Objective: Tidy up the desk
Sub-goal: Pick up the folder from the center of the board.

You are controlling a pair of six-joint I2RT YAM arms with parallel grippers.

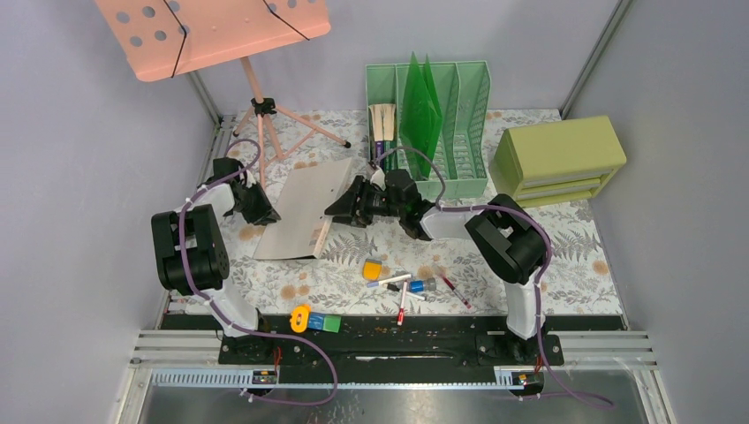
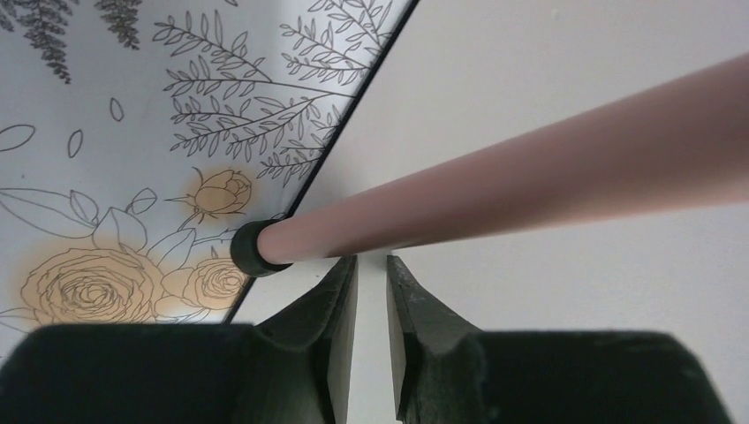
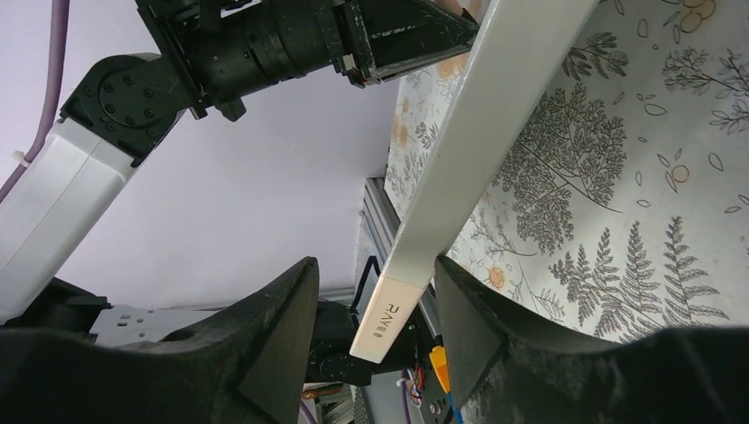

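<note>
On the fern-and-flower desk (image 1: 565,256) a grey-white book (image 1: 300,208) stands tilted up between my two grippers. My left gripper (image 1: 263,210) is at its left side. In the left wrist view its jaws (image 2: 372,258) are a narrow slit apart with nothing between them, pointing at the book's broad pale face (image 2: 548,318). My right gripper (image 1: 343,210) is at the book's right edge. In the right wrist view it (image 3: 375,262) is open and straddles the book's labelled corner (image 3: 389,318). There is a gap on the left, and the right finger (image 3: 468,300) is close. The left arm's fingers (image 3: 415,35) are just beside the book's left side.
A pink music stand (image 1: 212,31) has one tripod leg (image 2: 530,159) crossing just past my left fingertips, its black foot (image 2: 250,249) at the book's edge. At the back are a green file rack (image 1: 442,124) and an olive drawer box (image 1: 556,159). Pens (image 1: 406,287) and small blocks (image 1: 313,321) lie near the front.
</note>
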